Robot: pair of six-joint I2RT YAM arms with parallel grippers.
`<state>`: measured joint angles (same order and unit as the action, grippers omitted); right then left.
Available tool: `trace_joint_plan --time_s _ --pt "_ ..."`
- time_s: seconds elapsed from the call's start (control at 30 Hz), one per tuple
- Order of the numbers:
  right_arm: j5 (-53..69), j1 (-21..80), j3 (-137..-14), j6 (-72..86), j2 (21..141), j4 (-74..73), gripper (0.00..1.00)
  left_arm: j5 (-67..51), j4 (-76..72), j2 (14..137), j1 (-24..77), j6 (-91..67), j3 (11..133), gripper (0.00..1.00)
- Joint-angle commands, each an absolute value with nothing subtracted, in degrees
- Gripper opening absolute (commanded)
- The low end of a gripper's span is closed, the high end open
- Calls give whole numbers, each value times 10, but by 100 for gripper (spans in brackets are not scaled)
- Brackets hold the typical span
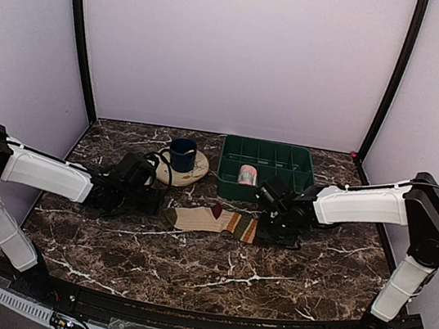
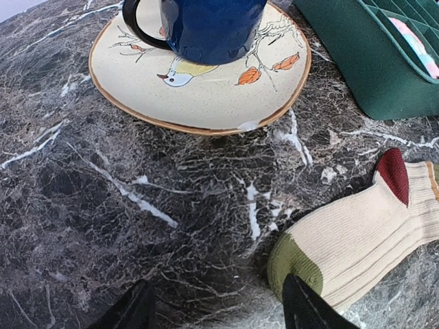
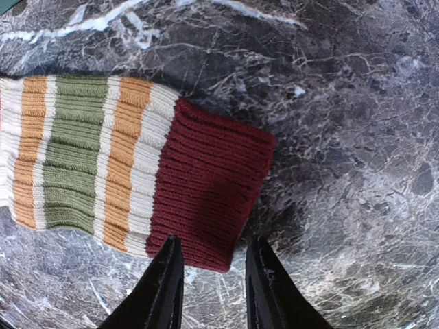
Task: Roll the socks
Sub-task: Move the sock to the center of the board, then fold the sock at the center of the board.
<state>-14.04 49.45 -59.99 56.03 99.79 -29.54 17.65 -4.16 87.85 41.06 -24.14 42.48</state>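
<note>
The cream sock (image 1: 209, 220) with green, orange and maroon bands lies flat on the marble between my two grippers. Its green toe (image 2: 293, 260) points left and its maroon cuff (image 3: 206, 192) points right. My left gripper (image 1: 160, 203) (image 2: 219, 310) is open at the toe, and its right fingertip (image 2: 309, 308) overlaps the toe's edge. My right gripper (image 1: 266, 228) (image 3: 214, 274) is open at the cuff, whose near corner lies between the tips, unpinched. The pink sock (image 1: 247, 174) (image 2: 415, 44) sits rolled inside the green bin (image 1: 227, 166).
A blue mug (image 1: 181, 154) (image 2: 206, 27) stands on a round cream plate (image 1: 195, 174) (image 2: 199, 103) with a bird drawing, behind the left gripper. The green bin's wall (image 2: 363, 68) is to its right. The walls of the enclosure close off the back and both sides.
</note>
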Motion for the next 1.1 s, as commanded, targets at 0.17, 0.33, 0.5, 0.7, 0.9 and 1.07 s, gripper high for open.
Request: trace_joint_plan --time_s 0.17,0.33,0.5,0.7,0.9,1.07 --pt "-131 487 -607 593 1012 -283 29 187 -55 842 414 -234 422 66" --pt "-120 484 -607 595 1020 -277 29 192 -57 837 414 -233 418 66" --pt "-106 481 -596 606 1030 -263 28 192 -61 838 413 -232 415 66" --pt "-90 477 -571 618 1030 -236 17 195 -66 837 414 -230 412 66" --pt "-86 474 -563 618 1023 -227 0 194 -67 843 414 -232 411 66" --pt "-118 466 -555 606 991 -244 0 187 -70 848 414 -229 409 67"
